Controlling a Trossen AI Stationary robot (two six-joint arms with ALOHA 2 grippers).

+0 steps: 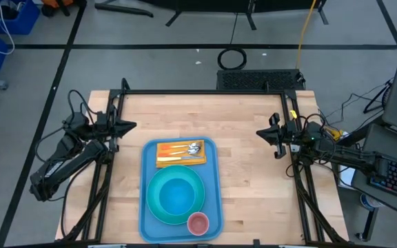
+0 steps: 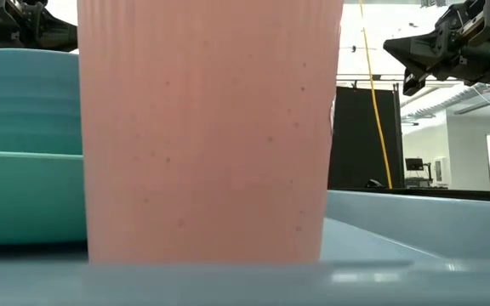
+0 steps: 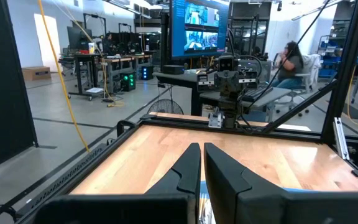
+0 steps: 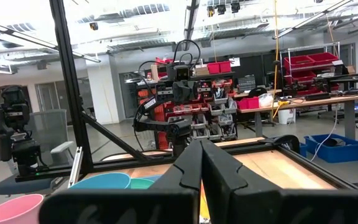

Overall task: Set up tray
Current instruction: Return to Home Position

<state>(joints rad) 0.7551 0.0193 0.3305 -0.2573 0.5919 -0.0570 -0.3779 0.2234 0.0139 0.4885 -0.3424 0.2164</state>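
- The large flat rectangular light-blue plastic tray [image 1: 145,207] lies on the light wooden table [image 1: 253,200]. It sits in the middle of the table's near half, with its long sides running from front to back.
- On the tray's far end lies a yellow napkin [image 1: 164,162], and on it rest orange and yellow cutlery pieces [image 1: 179,151] side by side.
- A round turquoise plate [image 1: 158,200] fills the middle of the tray.
- A small pink plastic cup [image 1: 198,223] stands upright at the tray's near right corner, just beside the plate. In the low view it blocks most of the picture.
- The left gripper [image 1: 132,125] hangs at the table's left edge, well apart from the tray. Its fingers [image 3: 188,163] are pressed together and hold nothing.
- The right gripper [image 1: 259,132] hangs at the table's right edge, facing the left one. Its fingers [image 4: 188,163] are likewise closed on nothing.
- A person [image 3: 289,59] sits in the room beyond the table.
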